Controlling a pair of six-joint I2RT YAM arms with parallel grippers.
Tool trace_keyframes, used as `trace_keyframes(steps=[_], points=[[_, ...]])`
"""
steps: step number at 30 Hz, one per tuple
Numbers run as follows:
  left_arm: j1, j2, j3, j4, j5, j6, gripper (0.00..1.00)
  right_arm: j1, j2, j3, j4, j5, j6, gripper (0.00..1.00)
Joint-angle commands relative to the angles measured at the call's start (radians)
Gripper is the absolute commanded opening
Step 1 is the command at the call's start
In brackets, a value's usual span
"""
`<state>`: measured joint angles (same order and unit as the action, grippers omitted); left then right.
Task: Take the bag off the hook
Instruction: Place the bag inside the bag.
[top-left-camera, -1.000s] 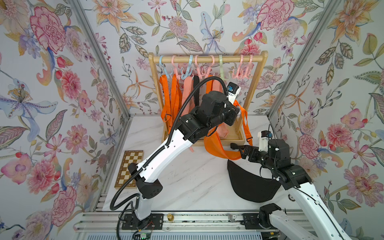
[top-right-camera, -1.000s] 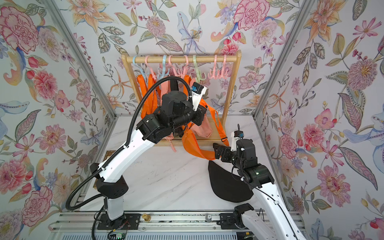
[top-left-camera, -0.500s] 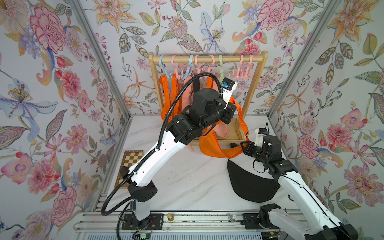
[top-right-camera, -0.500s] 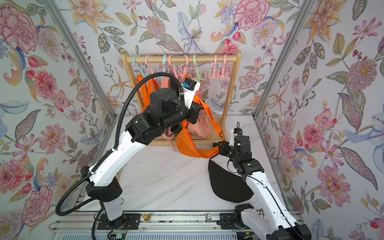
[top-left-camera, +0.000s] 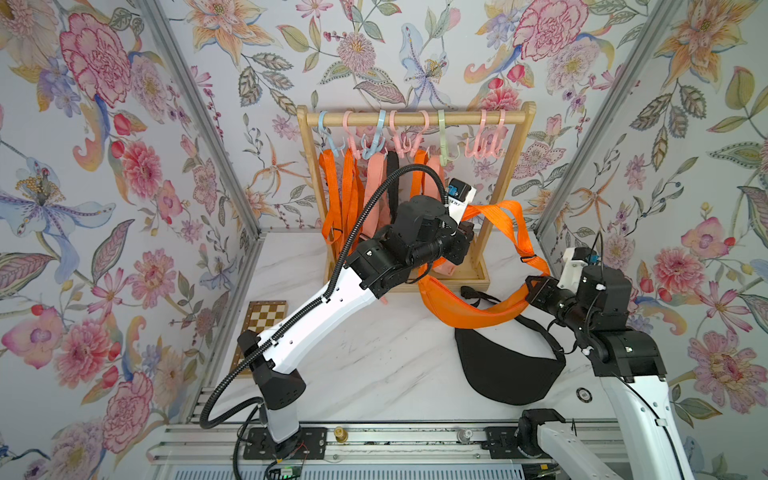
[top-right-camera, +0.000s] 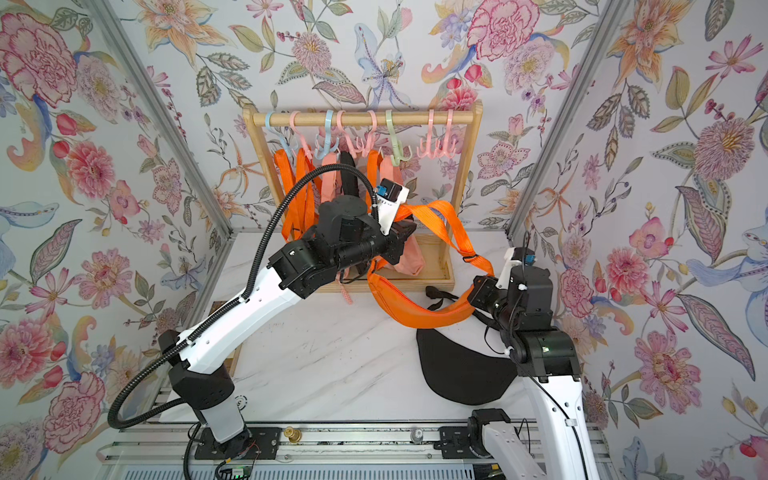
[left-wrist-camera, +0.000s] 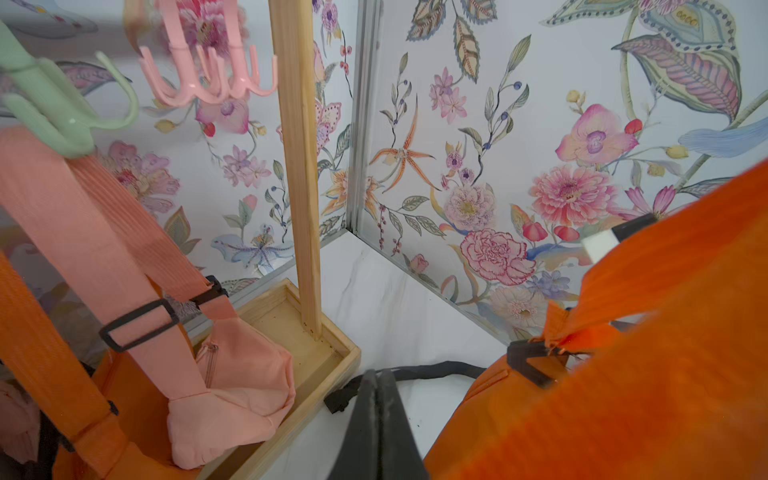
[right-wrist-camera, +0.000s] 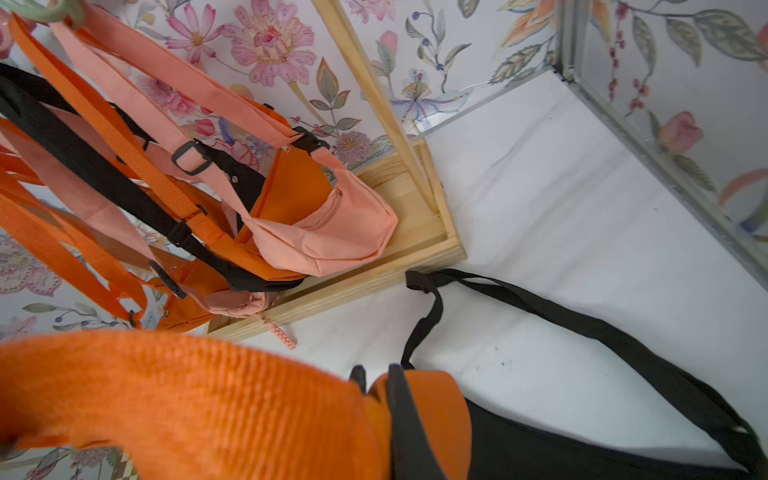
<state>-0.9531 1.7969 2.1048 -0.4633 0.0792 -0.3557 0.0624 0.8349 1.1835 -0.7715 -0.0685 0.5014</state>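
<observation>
The orange bag (top-left-camera: 473, 316) is off the hooks (top-left-camera: 484, 145) and strung between the two arms in front of the wooden rack (top-left-camera: 505, 174), which stands at 12 o'clock on the bench (top-left-camera: 374, 357).

The right end effector (right-wrist-camera: 376, 386) is clamped on one end of the bag's body, with orange fabric pinched between its narrow jaws. In both top views the body sags away from it toward 9 o'clock. The strap (top-left-camera: 513, 224) climbs toward 11 o'clock and loops over by the left end effector (left-wrist-camera: 376, 399).

In the left wrist view that end effector's fingers are pressed tight together with no fabric visible between them, and the orange bag is close alongside.

I cannot tell whether the sagging body touches the bench. A black bag (top-left-camera: 503, 370) lies flat on the bench at 6 o'clock of the orange one.
</observation>
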Motion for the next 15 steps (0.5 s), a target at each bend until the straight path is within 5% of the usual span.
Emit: trace_keyframes(steps=[1,15], points=[[-0.031,-0.001,-0.032,0.069,0.049,-0.045,0.02,-0.043,-0.003,0.017,-0.204,0.06,-0.007,0.0],[-0.065,0.232,-0.099,0.159,0.162,-0.17,0.0,-0.435,-0.003,-0.186,-0.257,-0.128,-0.053,0.0]])
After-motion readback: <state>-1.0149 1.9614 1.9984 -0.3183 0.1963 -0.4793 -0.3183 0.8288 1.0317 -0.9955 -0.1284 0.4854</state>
